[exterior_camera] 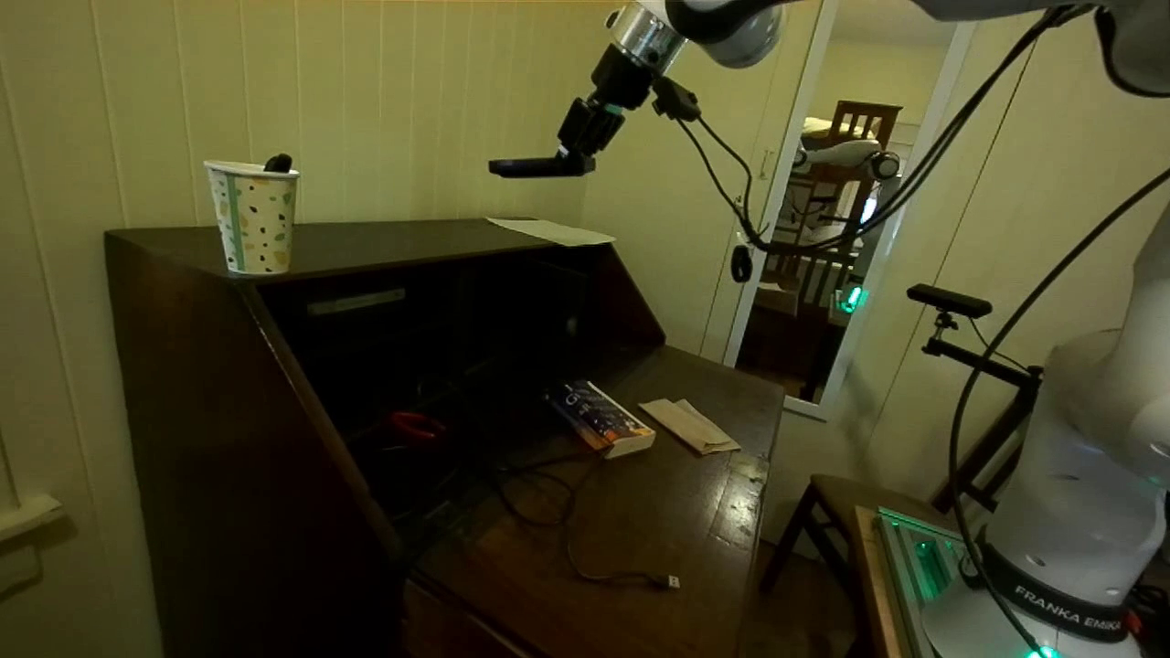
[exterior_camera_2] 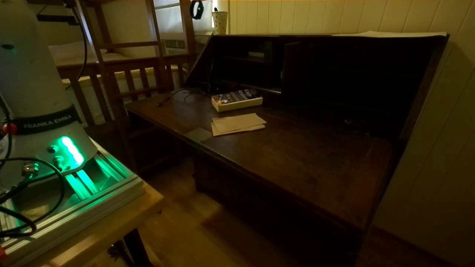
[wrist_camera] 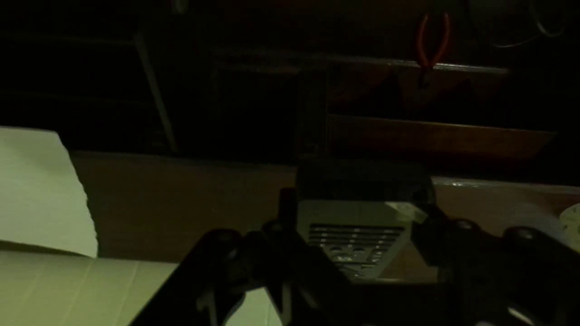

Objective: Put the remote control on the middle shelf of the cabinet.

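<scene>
The remote control point(exterior_camera: 530, 168) is a slim black bar, held roughly level in the air above the cabinet top. In the wrist view the remote control point(wrist_camera: 349, 213) shows a dark end and a greyish face with rows of buttons. My gripper point(exterior_camera: 576, 157) is shut on one end of it, with a finger on each side in the wrist view point(wrist_camera: 355, 222). The dark brown cabinet point(exterior_camera: 201, 411) stands below, its fold-out board also visible in an exterior view point(exterior_camera_2: 304, 159). Its shelved inside is very dark, and the shelf levels are hard to make out. Gripper and remote are outside that view.
On the cabinet top stand a paper cup point(exterior_camera: 256, 219) with a black thing in it and a white paper sheet point(exterior_camera: 553, 231). On the board lie a book point(exterior_camera: 603, 420), folded brown paper point(exterior_camera: 690, 425) and a cable point(exterior_camera: 571, 530). Red-handled pliers point(wrist_camera: 432, 43) lie inside. A small door point(exterior_camera_2: 297, 68) juts out.
</scene>
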